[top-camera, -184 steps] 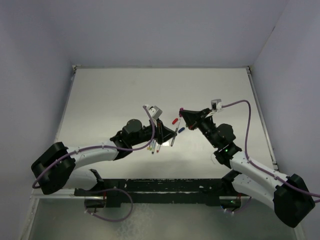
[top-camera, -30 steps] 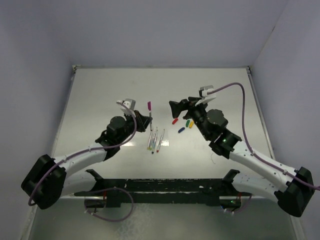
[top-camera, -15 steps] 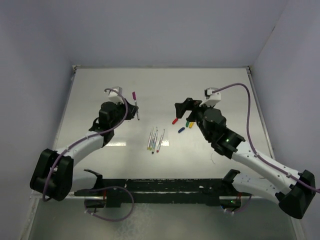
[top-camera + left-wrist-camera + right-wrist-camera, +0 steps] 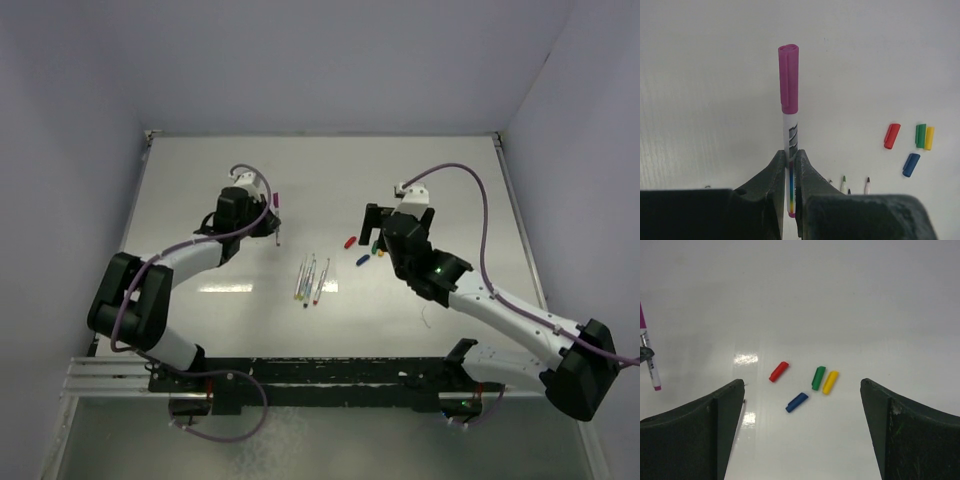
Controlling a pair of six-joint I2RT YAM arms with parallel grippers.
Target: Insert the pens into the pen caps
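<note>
My left gripper (image 4: 790, 157) is shut on a grey-white pen (image 4: 790, 131) that carries the purple cap (image 4: 789, 80) on its far end. In the top view it (image 4: 272, 218) is held above the table's left-centre. Several uncapped pens (image 4: 311, 279) lie side by side mid-table; two of their tips (image 4: 843, 183) show by my left fingers. The red cap (image 4: 779, 371), green cap (image 4: 818, 378), yellow cap (image 4: 830, 382) and blue cap (image 4: 797, 402) lie loose on the table. My right gripper (image 4: 801, 383) hangs open above them, holding nothing.
The white table (image 4: 200, 180) is walled on three sides, with a raised edge (image 4: 524, 230) along the right. The held pen (image 4: 650, 365) shows at the left edge of the right wrist view. The arm bases and a black rail (image 4: 320, 372) line the near edge.
My left arm has swung left and away from the loose pens, carrying the capped pen. The right gripper has turned and settled over the four caps, and has opened.
</note>
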